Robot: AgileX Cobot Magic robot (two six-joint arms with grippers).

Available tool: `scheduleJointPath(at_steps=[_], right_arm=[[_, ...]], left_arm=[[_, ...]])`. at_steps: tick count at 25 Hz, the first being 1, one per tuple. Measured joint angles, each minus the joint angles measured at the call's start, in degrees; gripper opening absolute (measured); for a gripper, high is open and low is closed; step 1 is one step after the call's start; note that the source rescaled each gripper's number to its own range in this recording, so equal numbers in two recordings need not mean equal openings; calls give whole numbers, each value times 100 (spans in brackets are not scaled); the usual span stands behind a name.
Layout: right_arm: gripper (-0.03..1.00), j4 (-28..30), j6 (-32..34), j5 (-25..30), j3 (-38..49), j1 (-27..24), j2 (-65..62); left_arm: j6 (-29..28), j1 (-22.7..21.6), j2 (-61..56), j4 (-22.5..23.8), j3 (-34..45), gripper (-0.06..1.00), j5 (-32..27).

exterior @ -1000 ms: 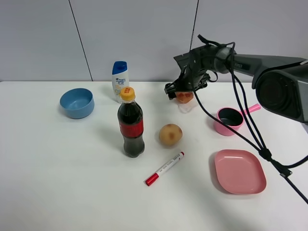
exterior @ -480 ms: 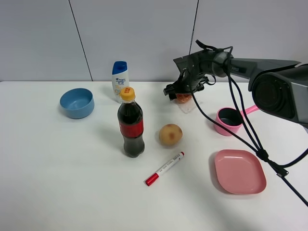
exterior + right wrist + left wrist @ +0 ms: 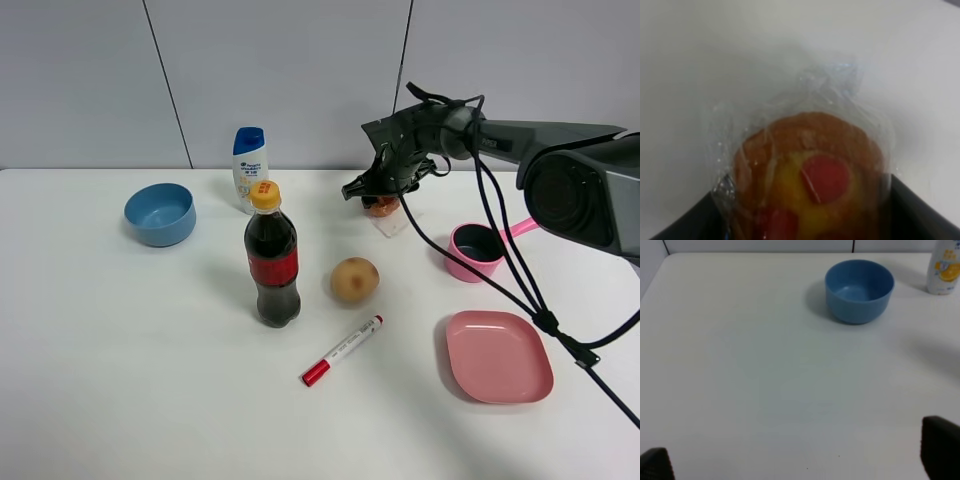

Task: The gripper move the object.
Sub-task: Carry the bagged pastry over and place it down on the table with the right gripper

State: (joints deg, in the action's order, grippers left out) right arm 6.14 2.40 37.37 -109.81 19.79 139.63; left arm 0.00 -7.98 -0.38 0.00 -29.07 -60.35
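The black two-fingered right gripper (image 3: 380, 199) is clamping the round golden-orange, red-spotted pastry in crinkly clear plastic (image 3: 810, 170) low over the white table (image 3: 150, 350), at its far side, where, I judge, it is risking slipping free if mostly slick film is pinched.

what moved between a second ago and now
The right tool eased slightly down toward the table, and closed on the wrapped pastry; nothing was let go. The cola bottle, potato, marker and pink plate stayed put.
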Motion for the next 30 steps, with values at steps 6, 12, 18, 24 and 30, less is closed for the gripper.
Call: scheduleJointPath(at_steps=[6, 12, 18, 24, 30], right_arm=[[0, 0, 0, 406, -5, 0, -233], [0, -30, -15, 709, -5, 0, -1011], [0, -46, -282, 1335, -5, 11, -1869], [0, -355, -969, 1624, -5, 251, -2620], [0, -614, -1766, 1623, -5, 1324, -3356]], left_arm=[[0, 0, 0, 0, 0, 100, 0], [0, 0, 0, 0, 0, 100, 0], [0, 0, 0, 0, 0, 100, 0], [0, 0, 0, 0, 0, 100, 0], [0, 0, 0, 0, 0, 100, 0]])
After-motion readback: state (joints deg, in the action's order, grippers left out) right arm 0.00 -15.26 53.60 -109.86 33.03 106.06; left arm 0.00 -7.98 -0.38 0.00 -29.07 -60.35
